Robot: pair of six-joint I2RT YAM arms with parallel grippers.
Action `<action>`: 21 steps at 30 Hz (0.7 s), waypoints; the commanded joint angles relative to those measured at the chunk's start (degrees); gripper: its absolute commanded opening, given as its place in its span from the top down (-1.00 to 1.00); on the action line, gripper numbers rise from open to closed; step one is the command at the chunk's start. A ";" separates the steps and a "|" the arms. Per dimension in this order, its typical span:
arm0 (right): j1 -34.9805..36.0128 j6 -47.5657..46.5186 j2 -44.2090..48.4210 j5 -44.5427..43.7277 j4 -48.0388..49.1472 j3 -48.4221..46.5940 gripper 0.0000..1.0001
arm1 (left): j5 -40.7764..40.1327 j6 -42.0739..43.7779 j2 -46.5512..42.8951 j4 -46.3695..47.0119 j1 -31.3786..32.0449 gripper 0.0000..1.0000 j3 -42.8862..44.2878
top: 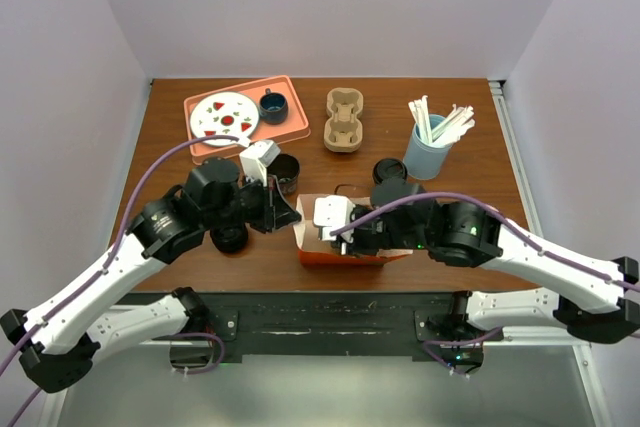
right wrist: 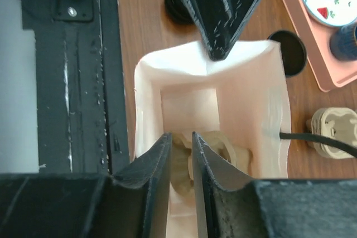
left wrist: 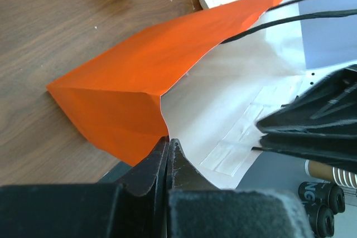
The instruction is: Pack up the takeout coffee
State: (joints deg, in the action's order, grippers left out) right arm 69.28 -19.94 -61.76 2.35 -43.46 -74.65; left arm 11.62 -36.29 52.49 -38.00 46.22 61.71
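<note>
left gripper (left wrist: 168,142) pinching rim of 1 orange bag (left wrist: 122,76) | right gripper (right wrist: 181,137) inside bag, fingers slightly apart, hold unclear | pulp carriers 2: bagged carrier (right wrist: 223,147), tabletop carrier (top: 343,119)

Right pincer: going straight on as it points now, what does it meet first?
The right pincer meets the beige pulp piece inside the orange bag, right at its tips; the bag's bottom lies behind, depth unclear.

Illumination is bright, even and overhead. Shadows on the table (top: 510,162) are soft and faint. The orange bag (left wrist: 128,76) shows a slight sheen. The left gripper (left wrist: 168,143) reads dark and out of focus in the foreground.
</note>
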 commanded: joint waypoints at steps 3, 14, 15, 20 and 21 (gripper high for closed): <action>0.86 -5.89 -1.87 -9.99 -0.75 -0.94 0.46 | 0.77 3.33 -1.86 3.37 0.28 1.00 -0.63; 0.86 -10.46 -3.02 -12.81 -2.15 3.72 0.37 | 1.13 2.64 -3.00 4.33 0.28 1.00 -1.06; 0.86 -10.64 -3.11 -13.33 -2.15 3.90 0.34 | 0.95 2.46 -3.44 4.34 0.28 1.00 -1.33; 0.86 -11.95 -3.37 -16.15 -1.36 5.57 0.21 | 1.22 1.31 -5.47 5.04 0.19 1.00 -3.09; 0.86 -12.13 -3.46 -16.76 -1.36 5.83 0.18 | 1.30 1.14 -5.73 5.04 0.19 1.00 -3.18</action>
State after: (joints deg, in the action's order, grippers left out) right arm 69.97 -29.74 -64.99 -10.26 -45.63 -69.89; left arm 12.03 -34.50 48.38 -36.45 46.22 59.18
